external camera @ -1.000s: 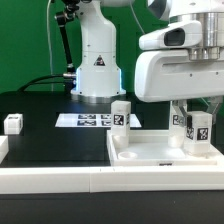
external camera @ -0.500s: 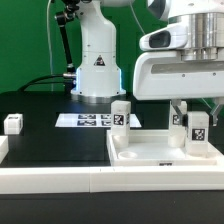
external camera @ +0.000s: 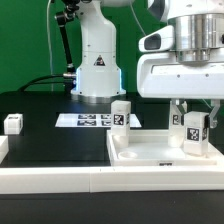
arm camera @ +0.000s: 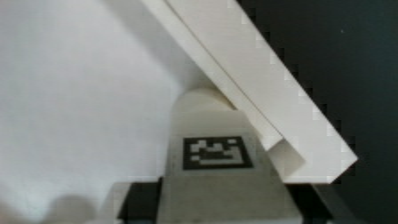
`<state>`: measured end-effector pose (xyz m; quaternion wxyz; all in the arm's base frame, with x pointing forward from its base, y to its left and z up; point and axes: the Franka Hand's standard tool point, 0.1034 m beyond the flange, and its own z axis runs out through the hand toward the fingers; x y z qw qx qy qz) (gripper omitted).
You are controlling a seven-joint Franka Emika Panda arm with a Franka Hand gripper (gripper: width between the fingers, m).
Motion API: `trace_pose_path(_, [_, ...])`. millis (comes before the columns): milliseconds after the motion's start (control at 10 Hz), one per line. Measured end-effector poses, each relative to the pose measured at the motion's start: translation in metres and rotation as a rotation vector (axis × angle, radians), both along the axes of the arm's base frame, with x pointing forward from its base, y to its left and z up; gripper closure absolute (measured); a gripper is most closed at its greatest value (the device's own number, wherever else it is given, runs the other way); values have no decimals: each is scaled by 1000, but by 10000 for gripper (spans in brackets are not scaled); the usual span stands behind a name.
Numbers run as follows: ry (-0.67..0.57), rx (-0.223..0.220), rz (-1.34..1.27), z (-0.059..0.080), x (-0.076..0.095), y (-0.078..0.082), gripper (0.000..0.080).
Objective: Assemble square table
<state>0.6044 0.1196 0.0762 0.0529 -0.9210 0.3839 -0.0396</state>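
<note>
At ext. view's right, tool (external camera: 196,124) tight on leg (external camera: 197,136) by table-top rim (external camera: 140,160); 2nd leg (external camera: 120,115), ext. view only.

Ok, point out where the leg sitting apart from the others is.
In the exterior view, that leg sits on the black table near the view's left edge, well left of the marker board and the tabletop.
</note>
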Motion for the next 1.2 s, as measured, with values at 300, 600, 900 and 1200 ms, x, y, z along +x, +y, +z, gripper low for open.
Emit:
trace_pose_path(300, [21, 41, -261, 0, 0, 1, 509])
trace_pose_path(600, [24, 57, -362, -1, 0, 1, 509])
trace_pose_path(900, [51, 38, -214, 0, -3, 4, 328])
trace_pose_path(1200, [28, 10, 78, 1, -2, 4, 161])
